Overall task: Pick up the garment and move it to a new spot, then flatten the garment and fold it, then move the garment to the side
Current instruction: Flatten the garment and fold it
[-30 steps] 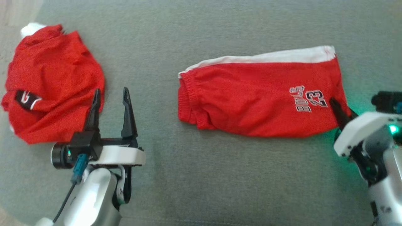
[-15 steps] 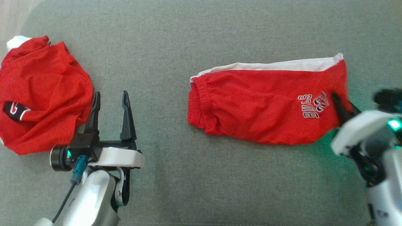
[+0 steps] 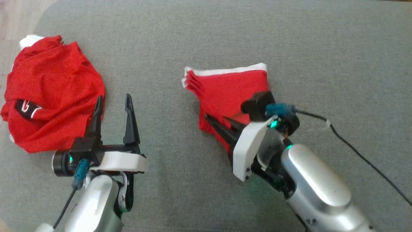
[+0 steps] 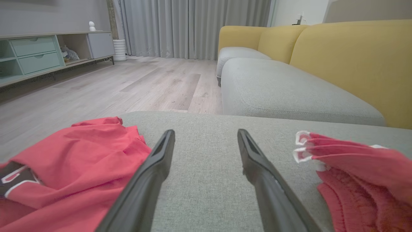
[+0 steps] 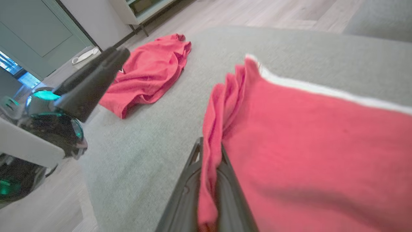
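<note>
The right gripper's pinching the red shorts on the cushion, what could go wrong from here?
The right gripper holds only a thin edge of the red shorts, so the cloth might slip free. The layers fan out unevenly, so the fold could set crooked. The open left gripper sits beside the crumpled red garment and might snag it.

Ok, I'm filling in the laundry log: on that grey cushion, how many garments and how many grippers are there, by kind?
Red garments: 2 (folded red garment, crumpled red garment)
Grippers: 2 (left gripper open, right gripper shut on the folded red garment)
Total: 4
</note>
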Motion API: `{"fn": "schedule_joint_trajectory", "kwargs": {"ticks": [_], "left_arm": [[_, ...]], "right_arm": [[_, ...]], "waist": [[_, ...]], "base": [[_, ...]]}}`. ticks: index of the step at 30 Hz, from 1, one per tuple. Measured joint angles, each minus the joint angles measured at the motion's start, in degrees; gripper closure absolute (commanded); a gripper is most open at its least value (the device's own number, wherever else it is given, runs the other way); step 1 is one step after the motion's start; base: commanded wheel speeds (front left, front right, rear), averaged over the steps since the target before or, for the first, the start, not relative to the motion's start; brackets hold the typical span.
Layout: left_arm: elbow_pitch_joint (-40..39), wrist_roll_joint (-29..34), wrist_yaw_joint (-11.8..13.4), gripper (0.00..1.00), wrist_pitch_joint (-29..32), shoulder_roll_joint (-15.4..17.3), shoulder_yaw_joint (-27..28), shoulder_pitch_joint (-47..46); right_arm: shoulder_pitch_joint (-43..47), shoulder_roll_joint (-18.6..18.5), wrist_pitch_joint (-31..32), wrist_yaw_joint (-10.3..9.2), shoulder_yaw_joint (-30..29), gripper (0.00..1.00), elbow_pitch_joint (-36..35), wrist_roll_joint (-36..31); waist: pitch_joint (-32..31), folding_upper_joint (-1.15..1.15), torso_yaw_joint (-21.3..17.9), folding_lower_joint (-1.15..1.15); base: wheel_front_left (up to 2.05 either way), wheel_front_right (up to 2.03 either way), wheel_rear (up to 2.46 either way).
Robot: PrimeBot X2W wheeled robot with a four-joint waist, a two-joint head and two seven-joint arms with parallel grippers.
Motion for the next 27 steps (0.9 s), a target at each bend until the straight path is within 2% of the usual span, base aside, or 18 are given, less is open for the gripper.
{"fn": "schedule_joint_trajectory", "kwargs": {"ticks": [1, 2, 6, 10, 12, 16, 21, 24, 27], "left_arm": [[0.0, 0.0, 0.0, 0.0, 0.0, -0.02, -0.01, 0.0], [0.0, 0.0, 0.0, 0.0, 0.0, -0.04, -0.01, 0.0], [0.03, -0.52, 0.0, 0.0, -0.05, -0.11, 0.09, 0.01], [0.09, -0.75, 0.05, 0.0, -0.07, -0.16, 0.22, 0.01], [0.07, -0.74, 0.11, 0.0, -0.07, -0.14, 0.25, 0.01], [-0.18, 0.34, 1.01, 0.0, -0.08, 0.25, 0.4, 0.03], [-1.04, 1.31, 1.11, 0.0, -0.14, 1.87, 0.4, 0.26], [-1.82, 1.75, 1.6, 0.0, 0.13, 2.65, 0.32, 1.36], [-2.4, 2.21, 2.1, 0.0, 1.74, 3.81, 0.21, 2.96]], "right_arm": [[0.41, 0.03, -0.75, 0.0, 0.56, 0.11, 0.96, 0.52], [0.57, 0.03, -1.6, 0.0, 0.87, 0.0, 1.99, 0.51], [0.35, 0.05, -7.12, 0.0, 1.51, 0.0, 3.02, 1.26], [-0.2, -0.35, -17.19, 0.0, 2.58, 0.0, -0.33, 1.64], [-1.26, -1.49, -21.83, 0.0, 1.11, 0.0, -1.3, -1.31], [-1.32, -3.56, -26.61, 0.0, -10.15, 0.0, -1.45, -7.26], [6.0, -3.74, -27.26, 0.0, -24.93, 0.0, -2.7, -10.21], [10.7, -3.58, -26.72, 0.0, -30.95, 0.0, -4.74, -11.5], [14.42, -2.97, -25.49, 0.0, -34.2, 0.0, -7.82, -12.48]], "waist": [[0.11, 0.0, 0.29, 0.0], [0.27, 0.0, 0.51, 0.0], [1.03, 0.0, 0.66, 0.0], [1.34, 0.0, 0.08, 0.0], [1.21, 0.0, -0.38, 0.0], [0.52, 0.0, -1.71, 0.0], [-0.65, 0.0, -3.41, 0.0], [-1.44, 0.0, -4.39, 0.0], [-2.45, 0.0, -5.24, 0.0]], "base": [[0.0, 0.0, 0.0], [0.0, 0.0, 0.0], [0.0, 0.0, 0.0], [0.0, 0.0, 0.0], [0.0, 0.0, 0.0], [0.0, 0.0, 0.0], [0.0, 0.0, 0.0], [0.0, 0.0, 0.0], [0.0, 0.0, 0.0]]}}
